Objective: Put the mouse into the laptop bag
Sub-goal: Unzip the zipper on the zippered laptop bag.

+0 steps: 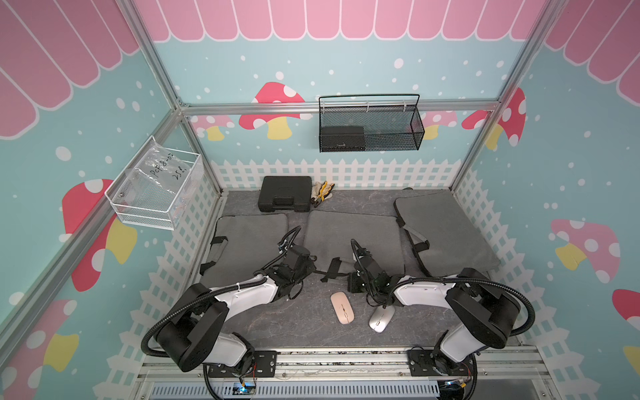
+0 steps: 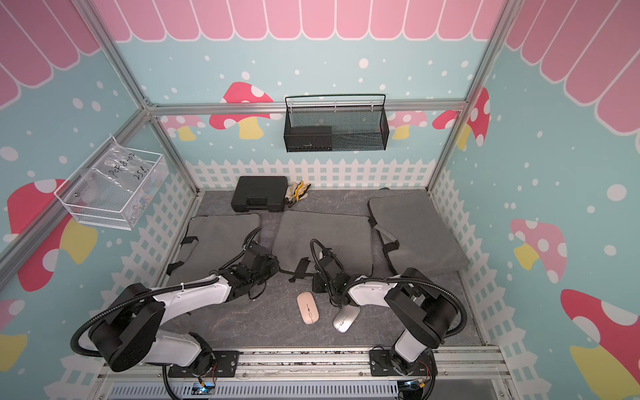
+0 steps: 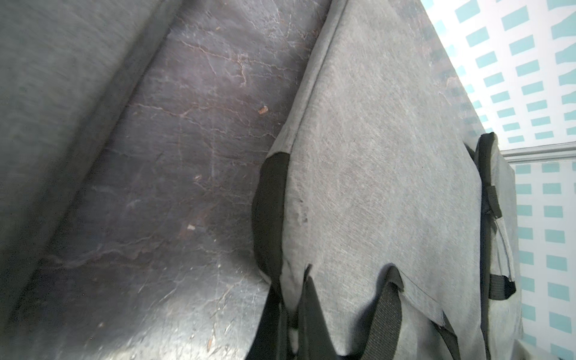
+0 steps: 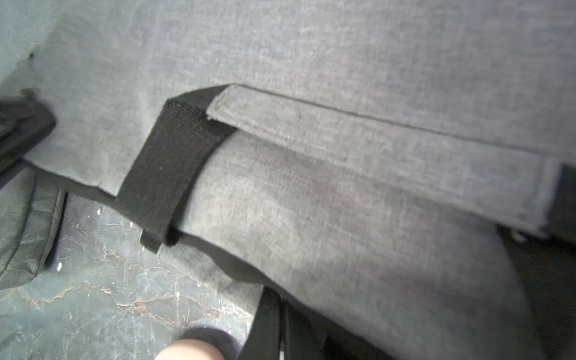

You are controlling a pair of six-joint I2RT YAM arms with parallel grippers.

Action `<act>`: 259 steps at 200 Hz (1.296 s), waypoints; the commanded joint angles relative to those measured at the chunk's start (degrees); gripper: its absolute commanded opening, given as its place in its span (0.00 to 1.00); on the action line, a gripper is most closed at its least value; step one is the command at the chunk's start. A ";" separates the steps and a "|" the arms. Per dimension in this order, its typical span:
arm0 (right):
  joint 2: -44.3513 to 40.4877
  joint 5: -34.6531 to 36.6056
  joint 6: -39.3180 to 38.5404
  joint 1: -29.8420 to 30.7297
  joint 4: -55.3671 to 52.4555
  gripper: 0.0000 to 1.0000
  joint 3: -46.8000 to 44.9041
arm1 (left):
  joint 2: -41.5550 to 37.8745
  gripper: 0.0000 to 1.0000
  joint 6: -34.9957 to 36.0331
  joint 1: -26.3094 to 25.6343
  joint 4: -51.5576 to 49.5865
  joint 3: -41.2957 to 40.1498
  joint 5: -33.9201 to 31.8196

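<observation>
**Desk (image 1: 301,332) laid out, nothing packed yet**

Mushroom-print walls (image 1: 242,69) round a dark marbled top. At the middle bag's (image 1: 353,239) left front corner, left tool (image 1: 309,259), closed; at its front edge beside a black strap (image 1: 333,267), right tool (image 1: 354,282), closed too. Pinching cloth or nothing: cannot tell. On bare desk in front, outside every bag: pink mouse (image 1: 340,308) and silver mouse (image 1: 381,318), the silver one partly under the right arm (image 1: 422,289).

Likely trouble: dragging the whole bag by a strap instead of opening it; knocking a mouse toward the front edge with a forearm.

Containers:
- white wire basket (image 1: 138,214) on the side wall, clear plastic bag (image 1: 162,173) inside
- left bag (image 1: 249,239), flat, no opening seen
- black case (image 1: 285,198), lid down, gloves (image 1: 323,192) just beside
- middle bag likewise
- black mesh basket (image 1: 391,138) on the back wall, black box (image 1: 343,136) in its left half
- right bag (image 1: 446,232), flat
</observation>
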 commanded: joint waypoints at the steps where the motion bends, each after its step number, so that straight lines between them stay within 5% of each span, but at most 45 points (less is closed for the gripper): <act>1: -0.12 -0.39 -0.64 0.28 3.09 0.00 1.22 | -4.18 0.00 -1.91 -2.38 0.34 -1.63 -2.72; 68: -3.66 0.80 -1.36 -5.93 3.18 0.00 -3.06 | -12.87 0.00 -10.60 -8.85 -0.31 -9.85 -9.69; 113: -6.25 0.20 -2.15 -10.18 3.18 0.00 -5.39 | -16.15 0.48 -9.81 -8.89 -6.95 -8.14 -12.51; 133: -6.34 -0.02 -2.31 -11.71 3.21 0.00 -5.67 | -17.59 0.63 -7.29 -7.30 -10.31 -6.07 -12.59; 187: -5.44 -0.17 -3.24 -12.67 3.19 0.00 -4.27 | -12.83 0.70 0.04 4.90 -6.93 -3.63 1.63; 259: -1.41 -1.26 -4.15 -12.99 3.24 0.00 -2.30 | 5.79 0.65 1.43 5.89 0.57 2.98 6.85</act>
